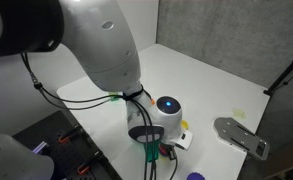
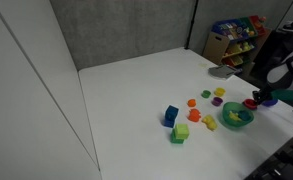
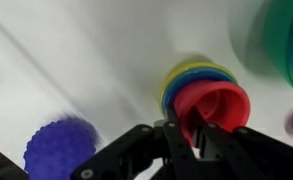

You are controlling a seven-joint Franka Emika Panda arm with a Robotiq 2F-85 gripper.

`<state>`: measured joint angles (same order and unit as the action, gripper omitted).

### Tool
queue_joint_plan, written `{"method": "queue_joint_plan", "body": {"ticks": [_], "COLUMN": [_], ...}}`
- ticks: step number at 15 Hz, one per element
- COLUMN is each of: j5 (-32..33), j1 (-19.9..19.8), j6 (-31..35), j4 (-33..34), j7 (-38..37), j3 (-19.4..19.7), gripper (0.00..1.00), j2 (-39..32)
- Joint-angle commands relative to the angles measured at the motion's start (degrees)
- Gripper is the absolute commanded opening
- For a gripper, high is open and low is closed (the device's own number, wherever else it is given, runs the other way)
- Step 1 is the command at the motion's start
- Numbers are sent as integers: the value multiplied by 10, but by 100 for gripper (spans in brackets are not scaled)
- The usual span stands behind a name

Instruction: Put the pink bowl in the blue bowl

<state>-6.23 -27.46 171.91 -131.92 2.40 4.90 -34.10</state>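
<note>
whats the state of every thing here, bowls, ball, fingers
pink bowl: upright, nested inside the blue bowl
blue bowl: upright, holding the pink bowl
teal-green bowl: upright, contents blurred
purple spiky ball: lying loose, apart from the bowls
fingers: close together at the pink bowl's near rim, grip unclear

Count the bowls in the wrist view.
At least 4: pink bowl nested in the blue bowl at centre, teal-green bowl cut off at the upper right. The yellow rim under the blue is another.

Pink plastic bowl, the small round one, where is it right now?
In the wrist view, the small round pink plastic bowl appears nested in the small blue plastic bowl, just beyond the gripper, with the large teal-green bowl to its right.
</note>
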Motion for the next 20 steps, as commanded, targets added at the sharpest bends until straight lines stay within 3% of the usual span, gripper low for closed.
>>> {"method": "queue_joint_plan", "body": {"ticks": [1,3,7,14,20], "j5": [-24,-35,-46,-26,26], "j1": [-36,-42,3,123,198], "j6": [-42,-69,-120,-230,-378], "j4": [-3,-3,3,-12,-6], "j7": [22,26,13,-6,-34], "j3": [-37,-54,-49,-33,-20], "gripper": [51,67,98,100,100], "j2": [27,45,88,203,314]}}
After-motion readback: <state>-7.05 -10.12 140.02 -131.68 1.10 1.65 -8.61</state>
